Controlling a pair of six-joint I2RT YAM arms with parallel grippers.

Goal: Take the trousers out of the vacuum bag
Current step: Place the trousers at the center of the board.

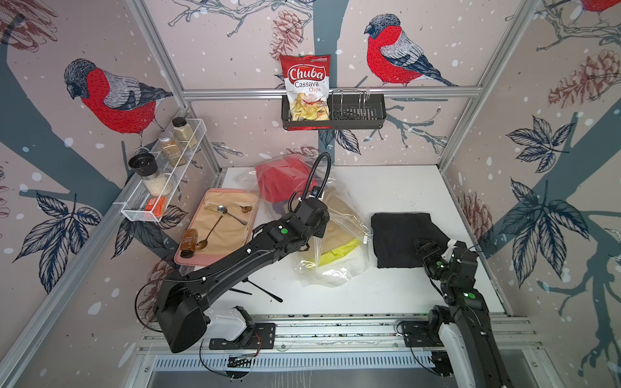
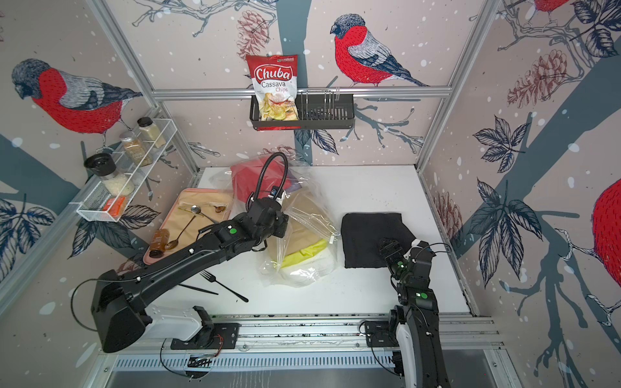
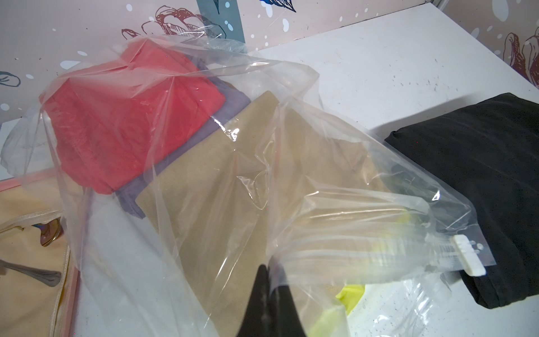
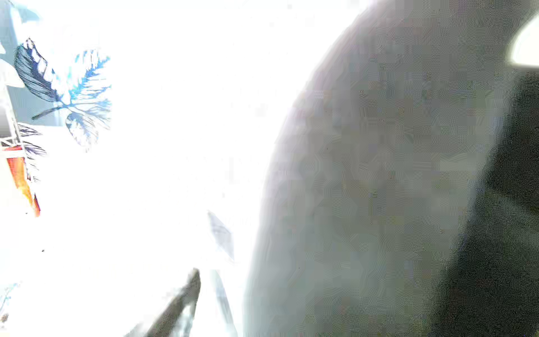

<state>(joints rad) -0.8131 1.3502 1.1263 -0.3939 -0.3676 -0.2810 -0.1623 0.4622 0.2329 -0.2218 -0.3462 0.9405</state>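
Step in hand: removal of the trousers, pair by pair. The black pair (image 1: 400, 238) lies outside the bag (image 1: 339, 215), on the tabletop (image 1: 386, 188) near its right edge; the step is judged to fall between pairs. The red (image 1: 282, 181), purple (image 3: 233, 99), mustard (image 3: 221, 186) and yellow-green (image 1: 339, 253) pairs are enclosed in the bag at mid tabletop.

The left hand (image 3: 264, 275) is clenched on the bag film just beside the zip strip (image 3: 350, 256), and the mouth is held up. The right hand (image 1: 424, 247) is positioned over the front of the black pair; it is released, though its wrist view is washed out.

The long axis of the bag runs from the back edge toward the front edge. The closed end, with the red pair, is pointed at the back; the mouth is turned toward the front right corner.

Next, as judged, the right hand is to be brought to the mouth and the yellow-green pair, nearest it, gripped on cloth, not film.
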